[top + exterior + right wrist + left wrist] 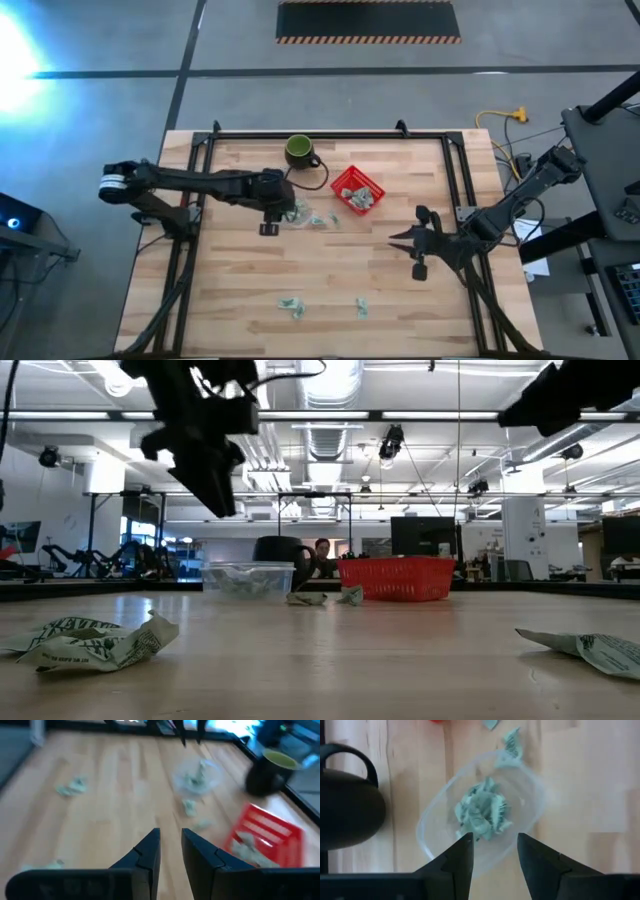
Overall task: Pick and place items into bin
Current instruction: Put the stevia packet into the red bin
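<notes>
- Left gripper [492, 851] hangs over the clear plastic bin [432, 817], fingers spread apart, nothing pinched between them. In the high view it sits at table centre-left, just below the mug.
- Clear bin [297, 212]: holds a clump of crumpled green-and-white wrappers [482, 813]. One more wrapper [512, 747] lies at or on the bin's rim; cannot tell whether it is inside.
- Dark green mug [299, 151]: upright at the back of the wooden table [240, 290], just beside the bin, handle toward the red basket.
- Loose wrappers just right of the bin [322, 219], on bare wood between bin and basket.
- Red basket [357, 189]: right of the mug, tilted diagonal to the table edge, pale wrappers inside [361, 200].
- Two loose wrappers near the table's front edge: one [292, 306] left of centre, one [361, 307] near centre. Well apart from the bin.
- Right gripper [170, 851] moves over the right side of the table, fingers slightly parted with a narrow gap, holding nothing.
</notes>
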Tool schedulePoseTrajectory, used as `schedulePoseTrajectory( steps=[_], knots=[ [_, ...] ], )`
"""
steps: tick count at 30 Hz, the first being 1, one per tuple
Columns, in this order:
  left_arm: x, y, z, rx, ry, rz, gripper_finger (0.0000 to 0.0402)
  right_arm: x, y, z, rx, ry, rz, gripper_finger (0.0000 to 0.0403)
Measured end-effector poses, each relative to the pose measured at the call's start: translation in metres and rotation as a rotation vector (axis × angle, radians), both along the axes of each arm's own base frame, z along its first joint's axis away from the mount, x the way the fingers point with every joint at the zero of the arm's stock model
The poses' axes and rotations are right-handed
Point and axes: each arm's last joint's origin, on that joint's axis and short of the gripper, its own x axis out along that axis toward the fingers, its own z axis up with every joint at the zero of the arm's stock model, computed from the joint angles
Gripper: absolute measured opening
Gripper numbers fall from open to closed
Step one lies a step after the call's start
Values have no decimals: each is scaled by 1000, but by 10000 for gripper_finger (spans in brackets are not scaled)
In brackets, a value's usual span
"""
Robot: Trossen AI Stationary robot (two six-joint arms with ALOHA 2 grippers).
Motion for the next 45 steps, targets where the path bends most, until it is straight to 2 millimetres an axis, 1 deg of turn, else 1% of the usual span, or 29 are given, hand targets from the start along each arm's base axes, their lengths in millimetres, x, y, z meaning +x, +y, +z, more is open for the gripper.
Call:
schedulePoseTrajectory(
  steps=[2, 5, 8, 11, 13, 14, 17, 20, 23, 25, 28, 31, 34, 36, 38, 41, 45],
  knots=[
    [-8, -8, 4, -9, -21, -14, 136, 2, 2, -2, 38, -42, 49, 68],
    [-17, -22, 7, -24, -53, -39, 136, 1, 6, -10, 117, -41, 170, 68],
    [-27, -36, 3, -29, -91, -84, 136, 2, 10, -23, 212, -31, 241, 68],
    [-33, -45, -5, -33, -132, -125, 136, 9, 15, -34, 202, -34, 253, 68],
    [-36, -49, -9, -36, -160, -142, 136, 16, 20, -40, 158, -22, 267, 68],
    [-37, -51, -11, -37, -180, -146, 136, 20, 22, -41, 134, -15, 271, 68],
    [-41, -54, -20, -46, -203, -143, 136, 39, 29, -36, 89, -14, 266, 68],
    [-44, -56, -28, -48, -202, -149, 136, 63, 35, -29, 22, 0, 259, 68],
    [-46, -56, -34, -48, -201, -151, 136, 88, 36, -22, -39, 46, 232, 68],
    [-47, -56, -35, -47, -192, -150, 136, 105, 32, -18, -68, 109, 187, 69],
    [-48, -55, -33, -56, -201, -139, 136, 132, 21, -17, -96, 214, 95, 78],
    [-51, -55, -31, -60, -202, -131, 136, 156, 5, -19, -99, 308, 23, 93],
    [-55, -55, -32, -69, -192, -117, 136, 173, -13, -28, -61, 426, -17, 109],
    [-60, -54, -31, -70, -183, -111, 136, 184, -24, -33, -24, 468, -32, 120],
    [-62, -54, -30, -74, -208, -111, 136, 192, -35, -36, 1, 507, -66, 129],
    [-68, -52, -30, -75, -218, -111, 136, 199, -46, -41, 35, 545, -125, 138],
    [-75, -51, -27, -86, -247, -95, 136, 204, -51, -46, 77, 565, -173, 143]
  ],
)
